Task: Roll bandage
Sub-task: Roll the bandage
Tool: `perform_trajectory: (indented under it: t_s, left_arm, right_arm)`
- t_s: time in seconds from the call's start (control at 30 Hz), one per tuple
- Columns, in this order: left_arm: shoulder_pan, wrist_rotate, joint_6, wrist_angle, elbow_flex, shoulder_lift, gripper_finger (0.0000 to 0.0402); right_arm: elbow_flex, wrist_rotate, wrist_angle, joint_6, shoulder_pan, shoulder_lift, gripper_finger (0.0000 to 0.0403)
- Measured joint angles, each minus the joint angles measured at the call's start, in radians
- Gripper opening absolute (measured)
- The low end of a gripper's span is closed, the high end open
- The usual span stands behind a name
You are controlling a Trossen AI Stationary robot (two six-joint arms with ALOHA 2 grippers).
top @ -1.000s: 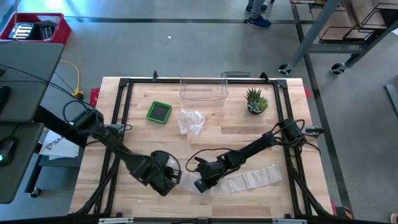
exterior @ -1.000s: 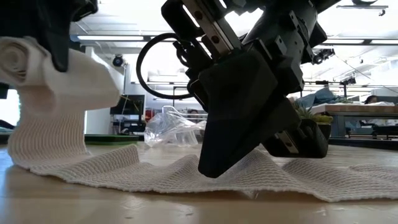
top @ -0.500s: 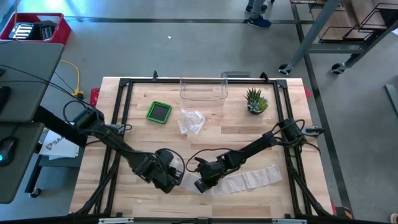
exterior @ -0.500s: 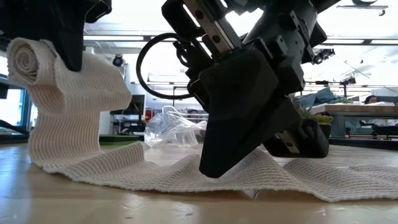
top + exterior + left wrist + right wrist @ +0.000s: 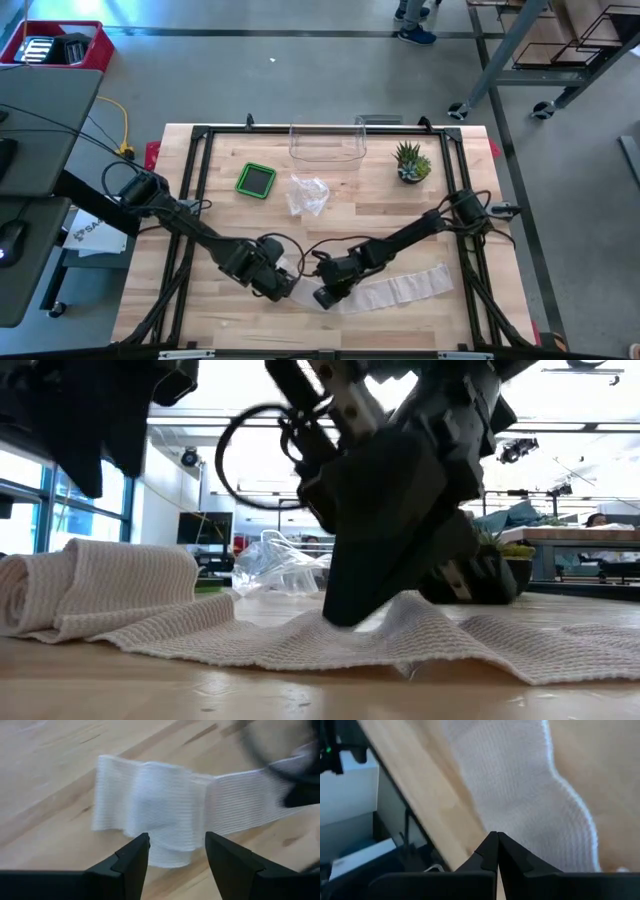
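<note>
The white knitted bandage (image 5: pixel 400 288) lies stretched along the table's near side. Its loosely rolled end (image 5: pixel 100 588) rests on the wood at the strip's left end, and shows as a slack, half-uncurled roll (image 5: pixel 155 805) in the left wrist view. My left gripper (image 5: pixel 175 845) hangs open above that roll, pointing down, clear of it (image 5: pixel 100 420). My right gripper (image 5: pixel 325 297) is shut, its tips just over the strip just to the right of the roll. My right gripper holds its shut fingertips (image 5: pixel 345 615) just over the flat strip (image 5: pixel 520 820), a short way from the rolled end, close to the strip's long edge. The fingers slant down from the table's right. The strip lies on the wood and buckles into low waves below them.
At the back stand a green-rimmed box (image 5: pixel 257 180), a clear plastic container (image 5: pixel 327 145), a crumpled clear bag (image 5: pixel 307 193) and a small potted plant (image 5: pixel 411 162). A black frame (image 5: pixel 200 135) runs round the tabletop. Bare wood lies near the front left.
My left gripper has opened and let go of the rolled end, moving a little toward the table's right and rolling its wrist. The roll, held up off the table before, has dropped onto the wood and slackened. My right gripper has risen a little off the strip.
</note>
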Motion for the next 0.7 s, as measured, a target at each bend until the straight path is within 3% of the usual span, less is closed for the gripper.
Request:
perform_trajectory:
  t_s: [0.23,0.4,0.47,0.7]
  left_arm:
    - [0.029,0.065,0.068,-0.104,-0.020,0.000,0.0189]
    - [0.039,0.171,0.090,0.170,-0.179,-0.014,0.0182]
    - [0.038,0.186,0.045,0.202,-0.230,-0.033,0.0178]
    - [0.045,0.054,0.091,0.098,-0.256,-0.175,0.0170]
  right_arm:
    - [0.001,0.011,-0.117,-0.088,-0.018,-0.077,0.0000]
    - [0.001,0.025,-0.190,-0.149,-0.031,-0.128,0.0000]
    - [0.001,0.035,-0.209,-0.156,-0.033,-0.146,0.0000]
    - [0.001,0.031,-0.210,-0.156,-0.039,-0.163,0.0000]
